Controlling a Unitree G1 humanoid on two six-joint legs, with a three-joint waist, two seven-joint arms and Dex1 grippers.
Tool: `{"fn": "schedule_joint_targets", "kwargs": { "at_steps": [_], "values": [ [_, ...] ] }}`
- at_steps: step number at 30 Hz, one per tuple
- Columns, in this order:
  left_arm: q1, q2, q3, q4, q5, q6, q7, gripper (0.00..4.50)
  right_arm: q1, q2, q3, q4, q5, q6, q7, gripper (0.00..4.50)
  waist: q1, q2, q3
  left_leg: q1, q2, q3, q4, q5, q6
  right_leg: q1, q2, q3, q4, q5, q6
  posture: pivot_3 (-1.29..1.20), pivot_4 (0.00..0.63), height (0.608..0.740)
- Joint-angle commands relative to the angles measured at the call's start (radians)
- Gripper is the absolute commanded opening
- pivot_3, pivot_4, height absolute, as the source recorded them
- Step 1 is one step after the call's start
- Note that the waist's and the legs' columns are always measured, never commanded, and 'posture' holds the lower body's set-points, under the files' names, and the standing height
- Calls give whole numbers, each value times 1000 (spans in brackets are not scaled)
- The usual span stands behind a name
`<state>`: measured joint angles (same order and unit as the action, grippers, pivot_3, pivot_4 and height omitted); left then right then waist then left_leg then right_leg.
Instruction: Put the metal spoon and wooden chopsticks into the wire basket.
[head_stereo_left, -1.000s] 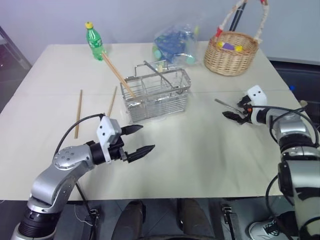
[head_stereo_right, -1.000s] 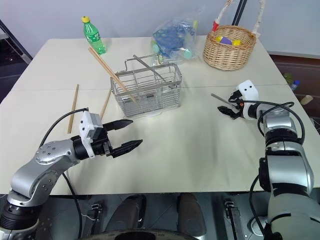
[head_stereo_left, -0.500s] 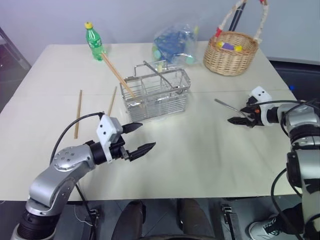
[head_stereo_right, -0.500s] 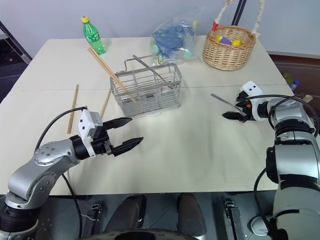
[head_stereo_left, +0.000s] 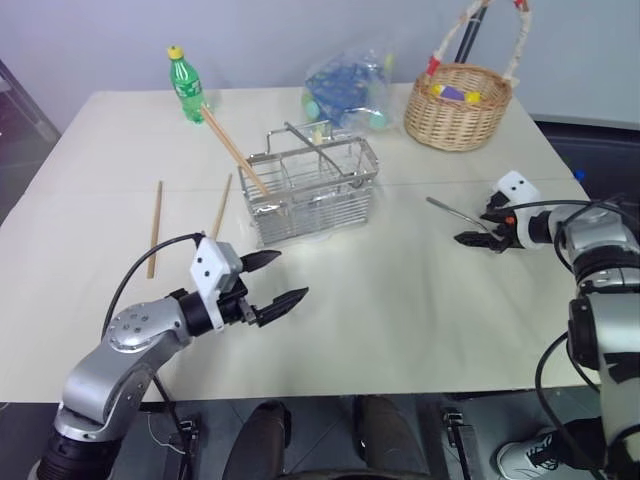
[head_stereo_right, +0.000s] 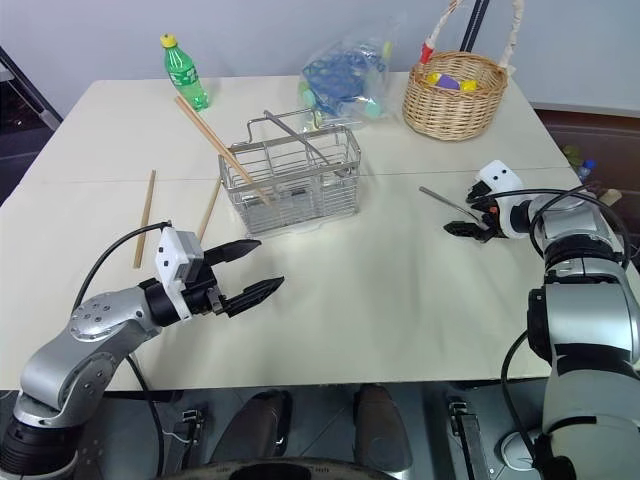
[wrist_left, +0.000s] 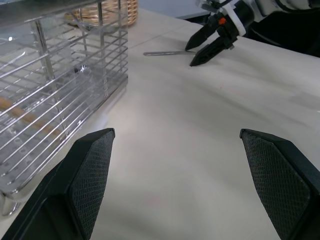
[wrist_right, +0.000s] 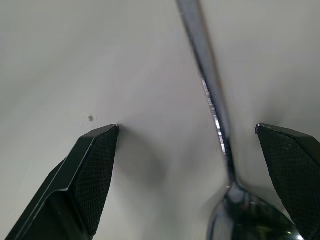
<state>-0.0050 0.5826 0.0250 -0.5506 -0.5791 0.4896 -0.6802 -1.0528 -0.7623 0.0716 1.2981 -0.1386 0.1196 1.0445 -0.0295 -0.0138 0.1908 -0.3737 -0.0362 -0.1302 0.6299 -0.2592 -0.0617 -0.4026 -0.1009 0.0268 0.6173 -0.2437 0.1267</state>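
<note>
Both fingers of the right tool (head_stereo_right: 470, 218) stand apart, straddling the metal spoon (wrist_right: 212, 107) on the surface (head_stereo_left: 400, 300). Lower squarely, then clamp its thin handle. Left tool (head_stereo_left: 277, 281) hangs apart too.

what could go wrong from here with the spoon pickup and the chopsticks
1. The metal spoon lies flat on the table between the open fingers of the right gripper, near one finger rather than centred; closing could push it aside or let the thin handle slip.
2. Two wooden chopsticks lie flat on the table, hard to pinch.
3. The chopsticks leaning out of the wire basket could be knocked by a passing arm.
</note>
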Motion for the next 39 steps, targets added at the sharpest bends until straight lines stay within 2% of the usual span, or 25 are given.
{"fn": "schedule_joint_targets", "kwargs": {
  "at_steps": [1,3,6,13,14,26,39],
  "values": [
    [13,-3,28,-2,16,-47,-10,4217,-8,-2,13,18,-31,5,-10,4500,-3,0,0,0,0,0,0,0,0,0,0,0,0,0,0,0,150,740],
    [19,-5,27,1,23,-58,-8,4217,-10,-2,13,21,-35,9,-7,4500,-4,0,0,0,0,0,0,0,0,0,0,0,0,0,0,0,150,740],
    [23,-8,26,0,31,-67,-2,4260,-15,-3,5,25,-31,20,-2,3649,-6,0,0,0,0,0,0,0,0,0,0,0,0,0,0,0,150,740],
    [39,-19,25,21,55,-101,-3,4260,-31,-1,-4,29,-25,54,39,264,-10,0,0,0,0,0,0,0,0,0,0,0,0,0,0,0,150,740],
    [39,-21,24,20,57,-101,-1,4260,-32,-1,-5,29,-24,58,44,117,-12,0,0,0,0,0,0,0,0,0,0,0,0,0,0,0,150,740],
    [13,-8,26,-8,38,-73,6,4260,-52,3,-19,26,-15,69,28,117,-13,0,0,0,0,0,-1,0,0,0,0,0,0,0,0,0,150,740],
    [-8,46,36,22,-13,-63,-93,4260,-118,6,-160,-37,109,49,-28,117,-16,3,2,-1,0,0,-1,0,0,-2,0,0,1,0,0,0,150,740]
  ]
}}
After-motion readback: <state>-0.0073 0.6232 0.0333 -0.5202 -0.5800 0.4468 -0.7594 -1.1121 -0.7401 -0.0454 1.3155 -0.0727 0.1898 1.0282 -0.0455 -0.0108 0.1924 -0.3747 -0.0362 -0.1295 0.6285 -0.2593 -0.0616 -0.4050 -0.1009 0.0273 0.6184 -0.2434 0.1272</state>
